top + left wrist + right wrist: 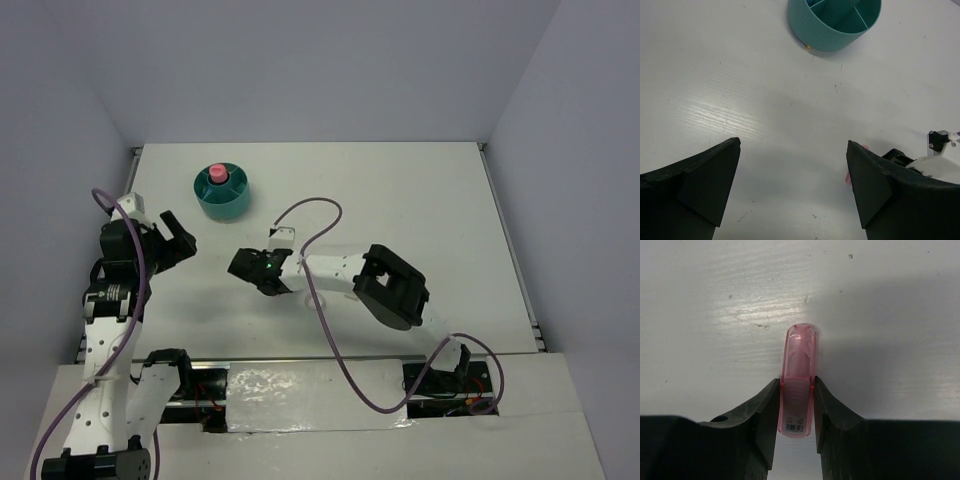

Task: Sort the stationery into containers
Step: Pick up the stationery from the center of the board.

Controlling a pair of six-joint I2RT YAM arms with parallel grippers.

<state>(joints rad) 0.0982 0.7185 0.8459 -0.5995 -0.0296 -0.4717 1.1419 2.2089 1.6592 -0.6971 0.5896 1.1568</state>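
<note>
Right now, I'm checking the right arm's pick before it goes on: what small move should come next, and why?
Probably a short straight lift. The right gripper has its fingers against both sides of the pink stick, which lies on the table; raising it would clear the surface before the carry to the teal organiser, far left.

Bright, even light from above — pale glare patch on the table [750, 315], soft shadows.
</note>
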